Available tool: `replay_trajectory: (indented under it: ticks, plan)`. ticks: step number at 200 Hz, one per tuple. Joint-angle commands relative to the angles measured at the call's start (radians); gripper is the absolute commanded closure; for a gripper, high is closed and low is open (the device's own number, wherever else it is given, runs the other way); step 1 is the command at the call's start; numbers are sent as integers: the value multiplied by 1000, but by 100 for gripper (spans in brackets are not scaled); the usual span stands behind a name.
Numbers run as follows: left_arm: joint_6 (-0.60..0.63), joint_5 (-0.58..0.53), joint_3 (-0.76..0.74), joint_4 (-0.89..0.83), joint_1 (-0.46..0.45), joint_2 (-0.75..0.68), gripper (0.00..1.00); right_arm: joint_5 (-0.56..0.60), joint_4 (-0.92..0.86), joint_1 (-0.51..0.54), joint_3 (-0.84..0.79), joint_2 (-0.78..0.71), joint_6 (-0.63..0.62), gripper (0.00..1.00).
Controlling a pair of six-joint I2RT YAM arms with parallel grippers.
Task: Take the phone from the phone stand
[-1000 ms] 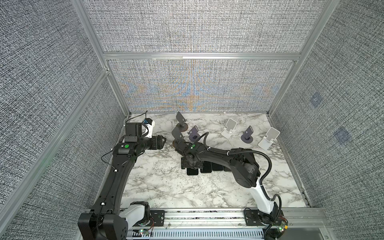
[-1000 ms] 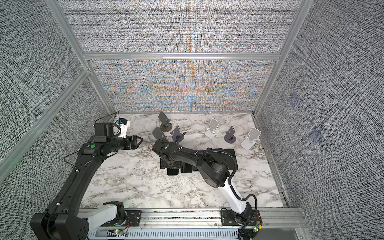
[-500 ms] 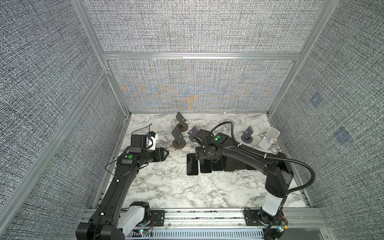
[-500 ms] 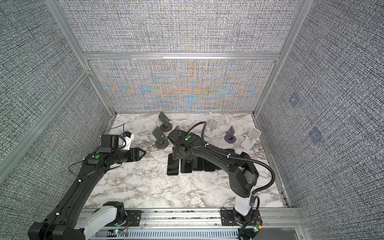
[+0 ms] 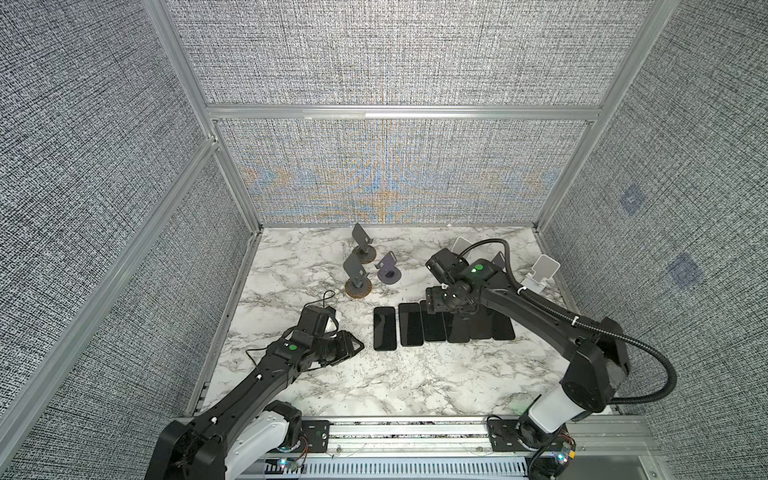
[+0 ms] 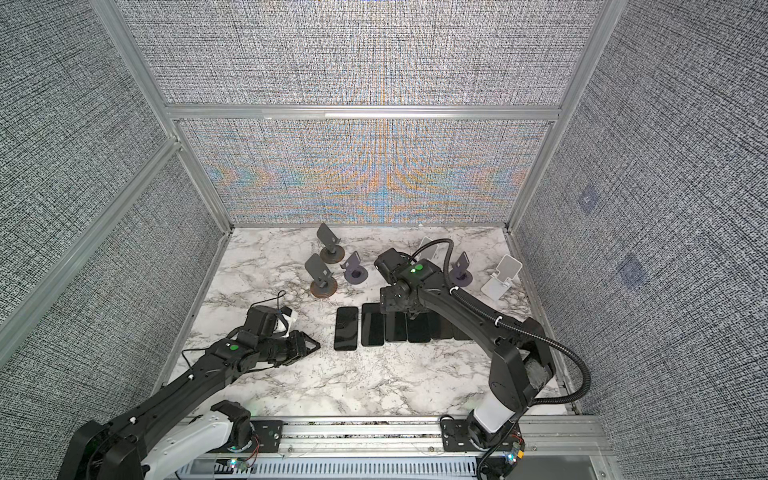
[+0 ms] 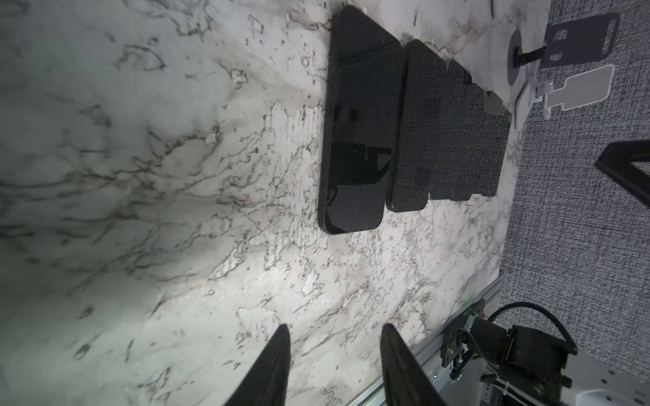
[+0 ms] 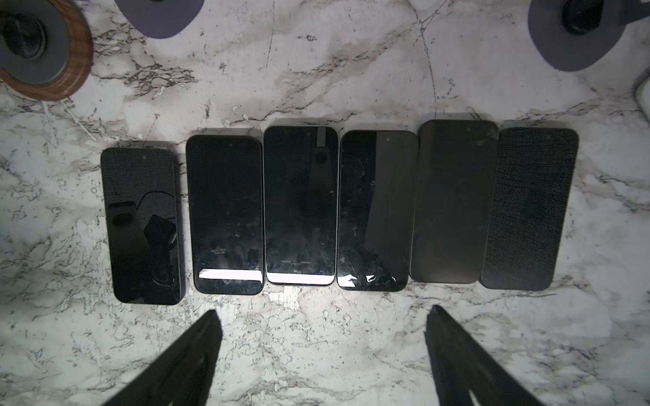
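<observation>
Only the right arm backed off the phones (image 8: 300, 207), left gripper (image 7: 336, 328) half-open, right gripper (image 8: 323, 311) wide, both empty; stands (image 5: 356, 269) look bare, so just park.

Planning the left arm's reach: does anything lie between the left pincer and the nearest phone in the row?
Nothing visible does. Only bare marble table separates the left pincer from the nearest phone, which lies flat at the row's end.

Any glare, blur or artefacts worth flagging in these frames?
Both top views: rainbow moiré on the back wall. Right wrist view: sharp, white glare strips on one phone and its neighbour. Left wrist view: marble tabletop soft and smeared away from the phones; end phone mirrors dark shapes.
</observation>
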Motion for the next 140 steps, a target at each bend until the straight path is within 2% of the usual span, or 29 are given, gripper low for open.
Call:
replay_trajectory:
  ticks: [1, 18, 34, 81, 140]
  plan:
    - [-89, 25, 0, 167, -17, 74, 51, -22, 29, -6, -24, -8, -1, 14]
    - [-58, 13, 29, 142, -17, 150, 42, -28, 41, -7, -46, -15, 1, 14]
    - [-51, 9, 44, 167, -18, 205, 39, -39, 50, -11, -65, -23, 5, 15]
    - [-61, 11, 72, 275, -21, 319, 41, -40, 66, -22, -94, -51, 6, 15]
    - [-53, -8, 136, 315, -35, 444, 45, -44, 68, -24, -100, -53, 3, 16]
